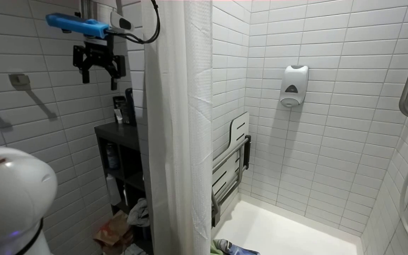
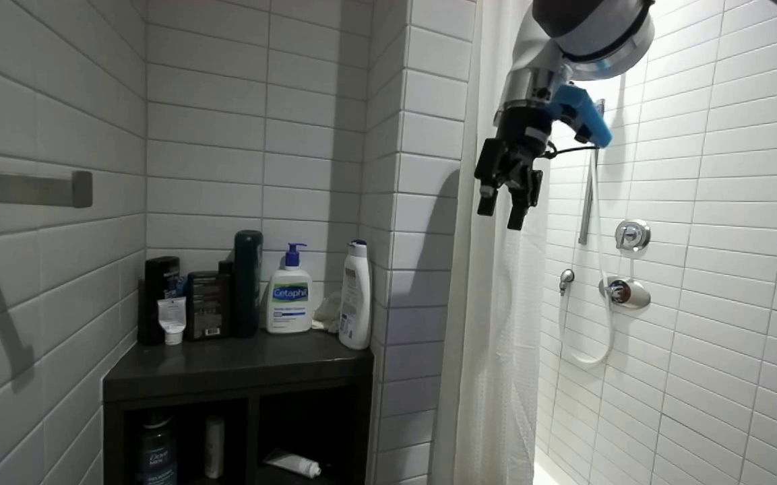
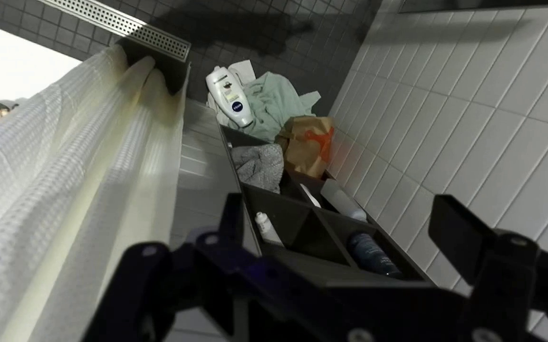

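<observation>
My gripper (image 1: pixel 99 80) hangs open in the air with its fingers pointing down and nothing between them. In an exterior view the gripper (image 2: pixel 501 212) appears in front of the shower curtain (image 2: pixel 489 323), higher than the shelf unit (image 2: pixel 240 374). On that unit's top stand a Cetaphil pump bottle (image 2: pixel 289 300), a white bottle (image 2: pixel 356 296), a dark green bottle (image 2: pixel 248 283), a dark box (image 2: pixel 206 306) and a white tube (image 2: pixel 172 320). Through the open jaws the wrist view looks down on the shelf compartments, where a small white tube (image 3: pixel 268 228) and a dark blue bottle (image 3: pixel 372 254) lie.
A white Nivea bottle (image 3: pixel 228 96) rests on a pale green cloth (image 3: pixel 271 99) low down, beside a brown paper bag (image 3: pixel 307 142) and grey cloth (image 3: pixel 258 164). Tiled walls (image 3: pixel 483 95) flank the unit. A towel bar (image 2: pixel 31 187) juts from the wall; a folded seat (image 1: pixel 230 166) stands beyond the curtain.
</observation>
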Tool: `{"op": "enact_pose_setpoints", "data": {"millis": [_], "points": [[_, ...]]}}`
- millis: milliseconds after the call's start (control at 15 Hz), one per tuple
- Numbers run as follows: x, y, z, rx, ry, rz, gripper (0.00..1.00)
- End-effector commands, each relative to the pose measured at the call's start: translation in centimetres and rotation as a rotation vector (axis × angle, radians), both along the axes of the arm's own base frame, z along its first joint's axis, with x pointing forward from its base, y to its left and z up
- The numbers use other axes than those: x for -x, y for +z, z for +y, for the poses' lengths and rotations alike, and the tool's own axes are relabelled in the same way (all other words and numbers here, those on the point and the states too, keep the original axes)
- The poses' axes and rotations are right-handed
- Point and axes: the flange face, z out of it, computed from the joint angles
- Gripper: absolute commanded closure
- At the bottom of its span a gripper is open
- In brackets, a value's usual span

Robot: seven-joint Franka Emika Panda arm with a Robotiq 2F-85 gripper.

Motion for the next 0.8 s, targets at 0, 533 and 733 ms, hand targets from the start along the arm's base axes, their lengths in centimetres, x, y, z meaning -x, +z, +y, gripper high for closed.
{"op": "enact_pose_setpoints", "data": {"millis": [0, 533, 733], "points": [[0.4, 0.1, -0.6, -0.003, 0.011, -0.01, 0.0], [1.4, 0.4, -1.5, -0.015, 0.024, -0.032, 0.0], [1.6, 0.5, -0.5, -0.081, 0.034, -0.015, 0.0]]}}
